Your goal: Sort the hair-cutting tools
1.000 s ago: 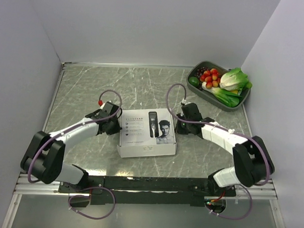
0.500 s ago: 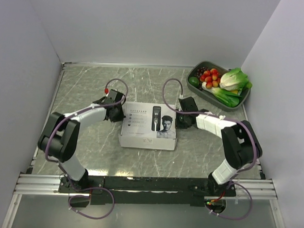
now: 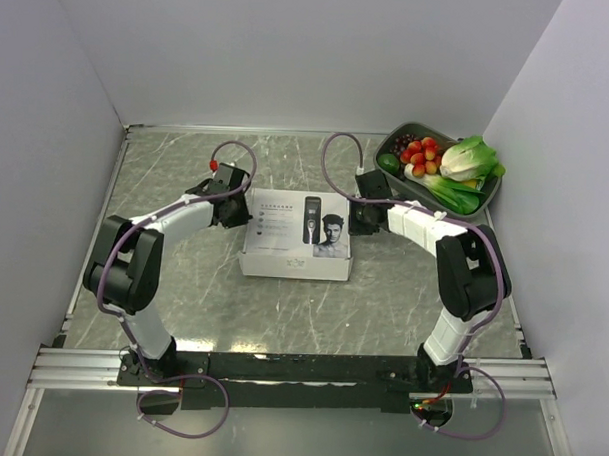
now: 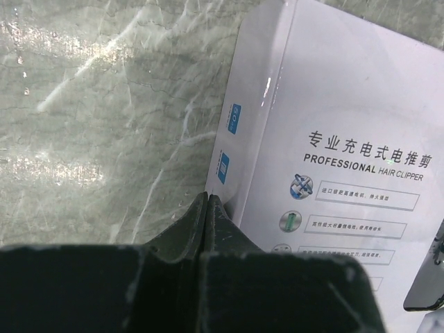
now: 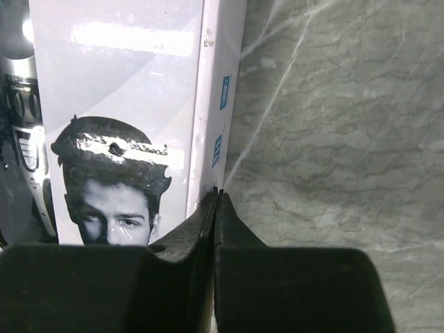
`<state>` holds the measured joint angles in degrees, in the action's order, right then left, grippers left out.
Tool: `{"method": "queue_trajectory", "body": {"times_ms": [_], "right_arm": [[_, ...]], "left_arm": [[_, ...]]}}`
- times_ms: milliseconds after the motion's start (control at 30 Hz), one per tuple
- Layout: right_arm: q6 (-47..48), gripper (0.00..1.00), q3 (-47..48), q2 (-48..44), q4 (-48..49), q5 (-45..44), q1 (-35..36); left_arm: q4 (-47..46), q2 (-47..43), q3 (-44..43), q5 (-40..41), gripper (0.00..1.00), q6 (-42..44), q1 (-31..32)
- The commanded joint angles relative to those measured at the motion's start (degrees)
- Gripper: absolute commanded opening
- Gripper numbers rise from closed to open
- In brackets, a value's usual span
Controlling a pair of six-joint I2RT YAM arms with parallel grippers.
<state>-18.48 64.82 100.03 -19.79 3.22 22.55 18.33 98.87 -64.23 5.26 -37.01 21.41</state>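
Note:
The white cardboard box (image 3: pixel 294 240), printed with a clipper and a man's face, lies flat on the marble table. No clipper, attachment or bits show in any view; only the printed picture does. My left gripper (image 3: pixel 238 208) is shut, its tip against the box's left side. In the left wrist view the closed tip (image 4: pixel 207 197) touches the box's side wall (image 4: pixel 243 132). My right gripper (image 3: pixel 358 218) is shut against the box's right side. In the right wrist view its closed tip (image 5: pixel 216 191) meets the box's side edge (image 5: pixel 220 104).
A dark tray (image 3: pixel 482 206) of tomatoes, greens and other vegetables sits at the back right corner. White walls enclose the table on three sides. Both arms' cables loop above the box's far corners.
The box has slid away from the arm bases toward the back of the table. Both shut grippers moved with it, staying at its left and right sides.

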Motion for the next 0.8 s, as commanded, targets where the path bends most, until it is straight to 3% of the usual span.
{"method": "queue_trajectory", "body": {"times_ms": [0,33,67,167,200,400,767], "right_arm": [[-1.3,0.00,2.8,-3.1,3.9,5.9,2.0],[-1.4,0.04,2.7,-3.4,3.1,5.1,1.8],[-1.6,0.15,2.6,-3.7,2.0,3.6,1.7],[-1.4,0.32,1.1,-5.4,-0.9,1.0,1.5],[-1.3,0.34,0.4,-6.7,-1.4,-0.4,1.4],[-1.8,0.42,-4.1,-10.6,-2.5,-0.9,0.1],[-3.8,0.42,-10.5,-10.1,-1.1,-0.2,0.0]], "left_arm": [[-3.6,-3.8,0.0,-10.1,0.01,-1.4,2.3],[-3.1,-4.3,0.6,-9.7,0.01,-1.4,2.2],[-2.7,-4.8,1.1,-9.3,0.04,-1.3,2.1],[0.0,-7.2,3.0,-6.8,0.20,-1.0,1.0],[1.9,-8.4,3.6,-6.0,0.31,-0.8,0.5],[6.4,-12.0,5.0,-5.4,0.53,1.0,-3.9],[6.9,-9.6,7.9,-5.5,0.50,1.5,-4.7]]}}
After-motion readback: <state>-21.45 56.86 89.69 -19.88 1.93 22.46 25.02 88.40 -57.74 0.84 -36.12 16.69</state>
